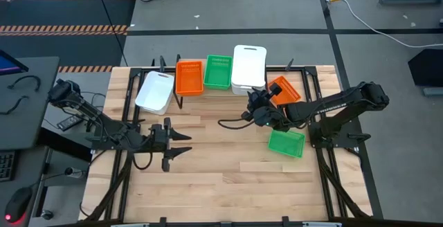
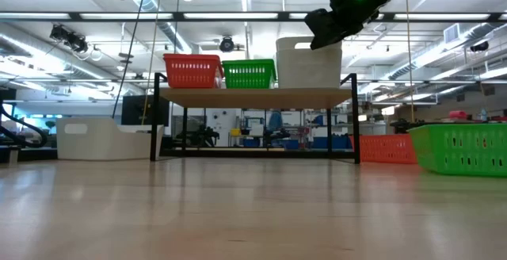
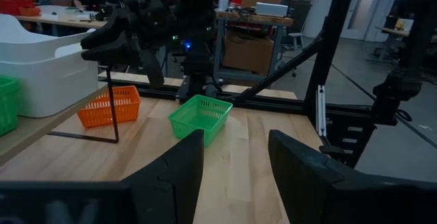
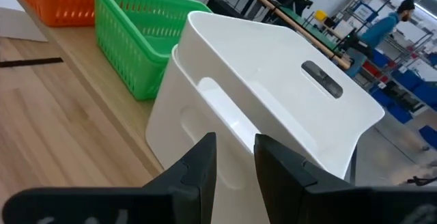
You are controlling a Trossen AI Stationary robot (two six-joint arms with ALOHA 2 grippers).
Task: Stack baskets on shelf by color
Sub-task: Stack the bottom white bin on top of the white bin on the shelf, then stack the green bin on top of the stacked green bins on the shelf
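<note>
i take the shelf [image 1: 208, 95] as my landmark and read the table from its left end across.

off the shelf's left end, down on the tabletop, lies a white basket [image 1: 155, 92]. my left gripper [image 1: 181, 146] waits in front of the shelf on that side, well apart from it, fingers spread with nothing between them.

on the shelf itself, from its left end: an orange stack [image 1: 188, 77], then a green stack [image 1: 218, 72], then the white stack [image 1: 248, 68] at the right end. the white one looks like two nested baskets, and the wrist view shows the upper one sitting tilted in the lower.

my right gripper [image 4: 232, 159] is just in front of that white stack, pointed at its near wall. its fingers stand a little apart and pinch nothing; whether they touch the wall i cannot tell.

off the shelf's right end an orange basket [image 1: 284, 90] lies on the table, close beside my right arm. in front of it, farther from the shelf, lies a green basket [image 1: 286, 143].

my judgement: both right-side baskets lie behind and below my right gripper, toward my own base, long sides running roughly along the shelf, the orange one skewed. the right arm is far nearer to them; the left-hand white basket suits my left arm.
</note>
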